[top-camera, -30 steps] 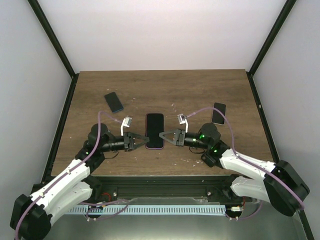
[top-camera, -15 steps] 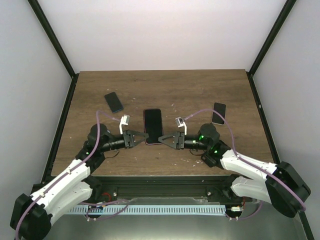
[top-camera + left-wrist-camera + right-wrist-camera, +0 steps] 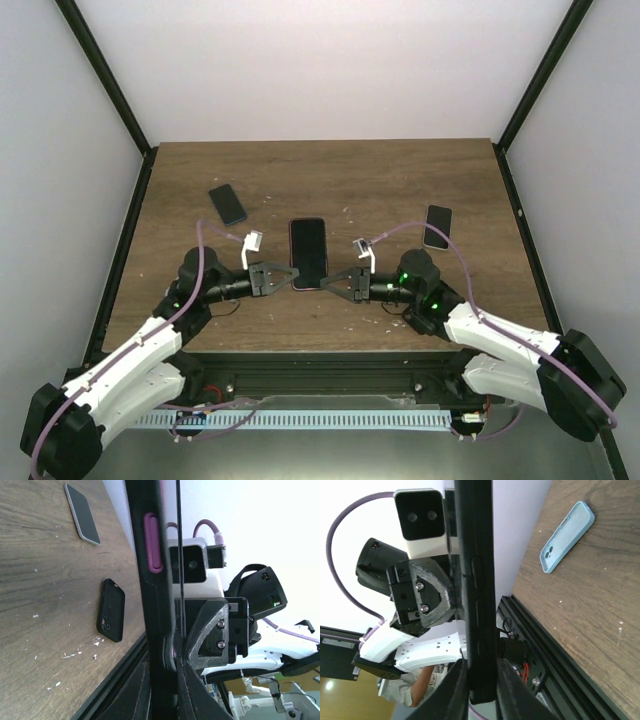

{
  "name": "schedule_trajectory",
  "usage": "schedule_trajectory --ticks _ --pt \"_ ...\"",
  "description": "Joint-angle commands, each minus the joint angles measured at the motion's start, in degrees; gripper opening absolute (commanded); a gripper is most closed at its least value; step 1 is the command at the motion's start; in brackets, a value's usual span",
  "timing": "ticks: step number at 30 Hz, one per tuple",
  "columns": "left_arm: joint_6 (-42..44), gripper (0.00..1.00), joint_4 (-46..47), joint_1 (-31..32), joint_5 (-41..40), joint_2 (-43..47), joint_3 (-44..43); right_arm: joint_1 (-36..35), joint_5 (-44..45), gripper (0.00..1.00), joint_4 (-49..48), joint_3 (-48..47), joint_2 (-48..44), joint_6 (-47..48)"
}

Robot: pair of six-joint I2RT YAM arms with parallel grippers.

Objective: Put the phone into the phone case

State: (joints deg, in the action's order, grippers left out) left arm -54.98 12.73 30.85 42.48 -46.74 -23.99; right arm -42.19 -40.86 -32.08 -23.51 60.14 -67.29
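Observation:
A dark phone (image 3: 308, 253) with a magenta rim is held above the table between both grippers. My left gripper (image 3: 288, 279) is shut on its near left edge and my right gripper (image 3: 330, 283) is slightly open around its near right edge. In the left wrist view the phone (image 3: 156, 595) stands edge-on between my left gripper's (image 3: 162, 680) fingers, with a magenta side button (image 3: 152, 542). In the right wrist view its black edge (image 3: 477, 580) sits loose between my right gripper's slightly open fingers. A black case (image 3: 437, 226) lies at the right, also in the left wrist view (image 3: 111, 610).
A light blue case or phone (image 3: 227, 203) lies at the back left, camera side up in the right wrist view (image 3: 567, 536). Small white specks dot the wooden table (image 3: 380, 180). A black frame rail (image 3: 330, 355) runs along the near edge.
My right gripper has closed in a little on the phone, which is still off the table. It now sits slightly farther back in the top view.

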Motion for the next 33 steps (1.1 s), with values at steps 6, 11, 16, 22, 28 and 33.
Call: schedule_trajectory --ticks 6,11,16,22,28,33 --pt "1.39 0.00 1.92 -0.30 6.19 1.03 -0.77 -0.30 5.64 0.57 11.32 -5.86 -4.49 9.94" --pt "1.01 0.00 3.08 -0.27 10.43 2.60 -0.26 -0.33 7.14 0.75 14.41 -9.35 -4.60 12.60" --pt "1.63 0.00 3.69 -0.31 13.77 2.49 -0.08 0.10 8.93 0.78 16.02 -11.92 -3.48 12.60" --pt "3.15 0.00 1.09 -0.27 13.63 2.06 -0.48 1.08 8.98 0.52 14.58 -13.39 -3.74 12.83" --pt "6.63 0.00 -4.55 -0.27 12.66 1.11 -1.73 1.24 7.80 0.13 12.27 -11.99 -4.11 13.23" --pt "5.65 0.26 -8.62 -0.66 7.84 2.63 -2.43 1.24 4.75 0.01 12.40 -10.43 -4.15 14.38"
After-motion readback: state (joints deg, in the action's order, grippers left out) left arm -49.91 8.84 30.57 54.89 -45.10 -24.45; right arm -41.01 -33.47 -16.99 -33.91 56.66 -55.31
